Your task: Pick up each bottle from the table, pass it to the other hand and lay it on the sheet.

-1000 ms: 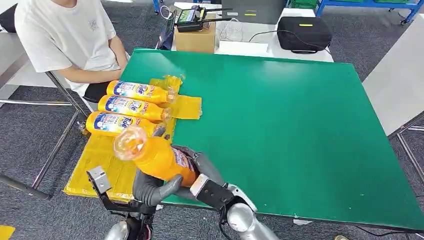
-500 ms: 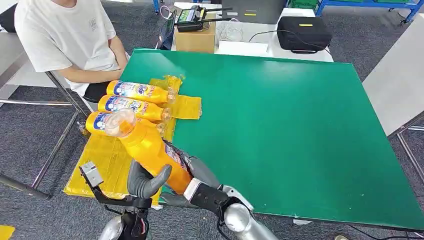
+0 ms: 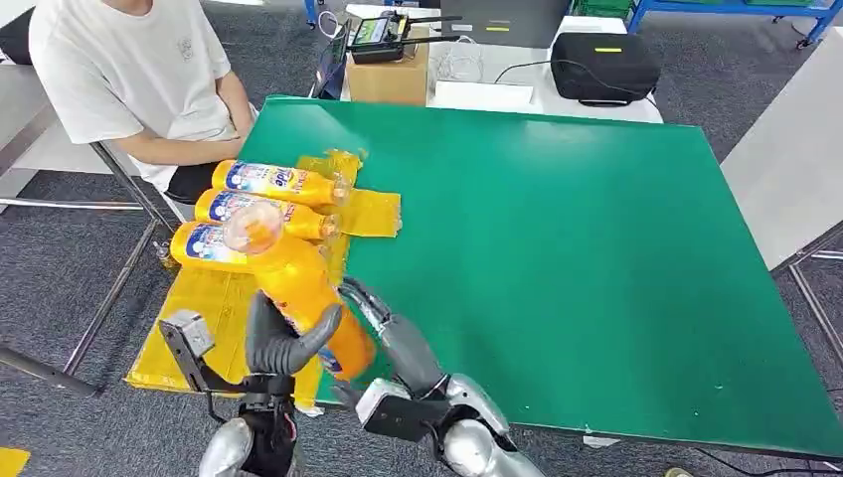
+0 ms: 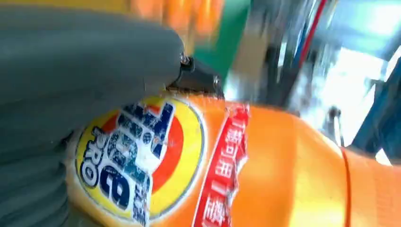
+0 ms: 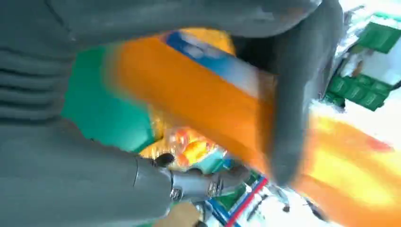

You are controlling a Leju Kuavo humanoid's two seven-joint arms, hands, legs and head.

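Fingers, left hand point(image 3: 281, 338): wrapped round the lower body of the held bottle point(image 3: 298, 288), thumb across its front — a firm grasp.
Fingers, right hand point(image 3: 383, 323): spread and lying just beside the bottle's base; whether any of them bears on it cannot be told from the head view.
Head view, bottle: tilted, clear cap end uppermost, carried above the near part of the yellow sheet point(image 3: 199, 318), off the green table point(image 3: 557, 258).
Head view, sheet: three laid bottles point(image 3: 260, 210) lie side by side on its far part, caps toward the table.
Head view, change: one second ago the right hand gripped the bottle with the left curled beneath; half a second ago both were on it; now the right fingers have come away and the left carries the load — the pass appears complete.
Head view, bystander: a person point(image 3: 129, 79) sits at the far left corner, arms clear of the work.
Left wrist view: thick grey thumb point(image 4: 85, 61) pressed over the bottle label point(image 4: 137, 161); grasp confirmed.
Right wrist view: blurred; grey fingers point(image 5: 298, 94) arch around the orange body, contact uncertain.
Judgement: next step is lowering the bottle onto the free sheet beside the third one; risk is knocking that neighbour.
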